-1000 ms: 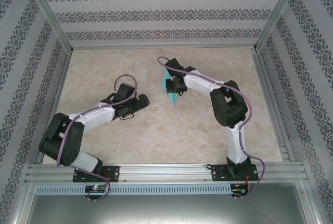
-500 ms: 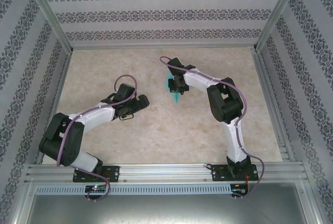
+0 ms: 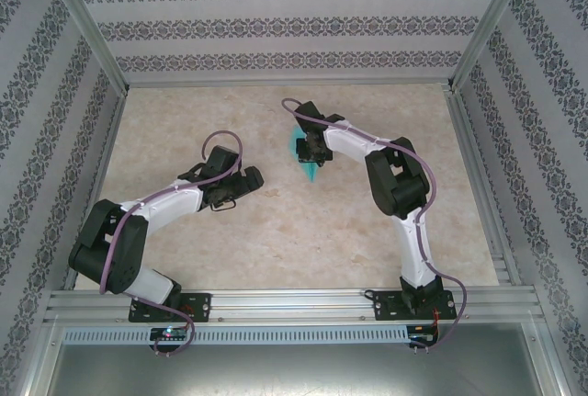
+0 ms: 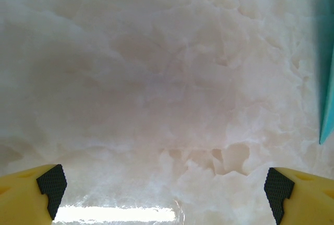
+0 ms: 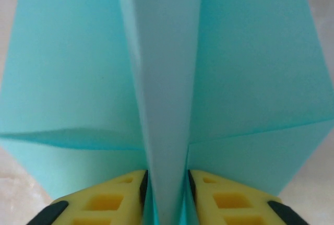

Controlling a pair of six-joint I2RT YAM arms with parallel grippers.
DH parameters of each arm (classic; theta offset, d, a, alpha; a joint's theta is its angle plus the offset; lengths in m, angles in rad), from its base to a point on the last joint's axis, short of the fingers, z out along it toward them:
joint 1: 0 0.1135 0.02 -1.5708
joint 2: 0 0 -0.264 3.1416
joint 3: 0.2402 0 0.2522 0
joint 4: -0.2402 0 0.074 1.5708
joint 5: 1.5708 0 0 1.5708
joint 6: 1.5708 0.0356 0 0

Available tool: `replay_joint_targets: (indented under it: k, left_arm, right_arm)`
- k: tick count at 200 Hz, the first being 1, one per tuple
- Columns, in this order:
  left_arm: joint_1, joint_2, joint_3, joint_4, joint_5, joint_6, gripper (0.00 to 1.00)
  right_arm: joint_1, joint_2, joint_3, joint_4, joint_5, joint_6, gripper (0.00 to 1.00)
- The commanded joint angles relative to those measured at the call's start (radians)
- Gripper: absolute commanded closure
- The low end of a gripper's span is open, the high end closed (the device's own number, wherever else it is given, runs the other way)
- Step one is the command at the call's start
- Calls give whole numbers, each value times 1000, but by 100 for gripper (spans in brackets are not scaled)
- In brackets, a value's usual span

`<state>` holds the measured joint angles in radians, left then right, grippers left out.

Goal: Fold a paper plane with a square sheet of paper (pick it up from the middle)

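Step in hand: The folding looked finished. The thin teal paper plane (image 5: 245, 68) was a slim pointed dart with a raised centre fold and 2 layered wings. I judged this to be the closing step, setting the finished paper plane down or letting it go.
Paper plane's place: It was beyond the middle of the table and slightly right, at the tip of the right arm, over the pale marbled tabletop (image 4: 156, 79). I could not tell whether it rested on the surface.
Right gripper (image 5: 166, 177): Its 2 yellow fingers stood on either side of the centre fold, which filled the gap between them. The wings spread left and right beyond the fingers. I could not tell whether the fingers pressed the fold or only flanked it loosely.
Left gripper (image 4: 164, 184): Its jaws were wide apart, with nothing between the black ribbed pads (image 4: 52, 183). It hovered low over bare tabletop, near and left of the paper plane and apart from the right gripper. A strip of teal edge showed at the right margin of its wrist view.
Next move: If the fold was clamped, the fingers needed to part enough to clear it. The right gripper would then draw straight back along the fold line, so neither finger dragged a wing.
Risk: Light paper could cling to a finger and lift or skew as the arm withdrew.
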<state>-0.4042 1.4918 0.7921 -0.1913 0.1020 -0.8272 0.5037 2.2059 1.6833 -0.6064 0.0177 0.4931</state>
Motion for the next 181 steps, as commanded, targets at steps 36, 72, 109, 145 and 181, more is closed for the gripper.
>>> replay_joint_targets:
  k: [36, 72, 109, 145, 181]
  left_arm:
    - [33, -45, 122, -164, -146, 91, 0]
    - [94, -95, 165, -232, -236, 142, 0]
    - [181, -177, 136, -223, -394, 251, 0]
    - [274, -270, -6, -70, -537, 361, 0]
    - [344, -303, -190, 220, -622, 495, 0]
  right_arm:
    - [-4, -215, -39, -30, 11, 23, 58]
    - [-26, -360, -118, 7, 70, 19, 40]
    - [-80, -637, -360, 175, 272, -37, 15]
    - [-161, -888, -674, 402, 502, -157, 2]
    - [-312, -992, -939, 619, 556, -232, 2]
